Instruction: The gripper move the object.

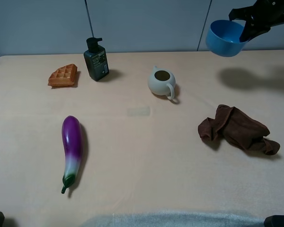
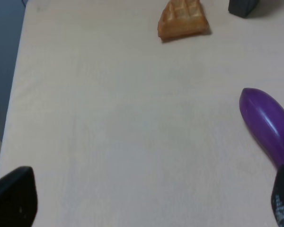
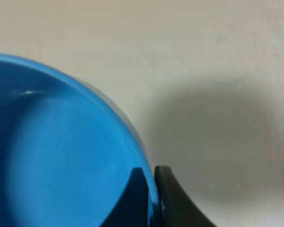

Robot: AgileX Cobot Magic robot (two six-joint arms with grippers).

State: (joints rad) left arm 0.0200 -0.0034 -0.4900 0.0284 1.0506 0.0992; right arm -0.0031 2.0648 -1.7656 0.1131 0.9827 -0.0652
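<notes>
Up at the far right, the blue bowl [image 1: 225, 38] is off the table [image 1: 142, 161] and in the air, tilted, with its shadow on the tabletop beneath. The right hand [image 1: 248, 32] has it by the rim. The right wrist view shows the right hand [image 3: 150, 198] pinched narrow on the bowl [image 3: 61, 156], one finger inside the wall and one outside. The inside of the bowl shows only bare blue plastic.

The second container is a cream teapot [image 1: 162, 81], standing upright near the middle of the far side, handle toward the near right. Its mouth is uncovered and dark inside, and I can't tell what it holds.

There is one of each thing here: one bowl, one teapot, one dark pump bottle [image 1: 96, 59] standing far left of centre, and one waffle [image 1: 63, 75] lying just left of that bottle. One purple eggplant [image 1: 72, 149] lies lengthwise on the near left, and one crumpled brown cloth [image 1: 236, 128] sits on the right, nearer than the bowl's shadow.

The left hand [image 2: 149, 203] hangs over the left side of the table, its fingers [image 2: 14, 198] spread wide and gripping nothing. The eggplant [image 2: 267, 125] lies close by one fingertip, and the waffle [image 2: 183, 20] lies farther off.
</notes>
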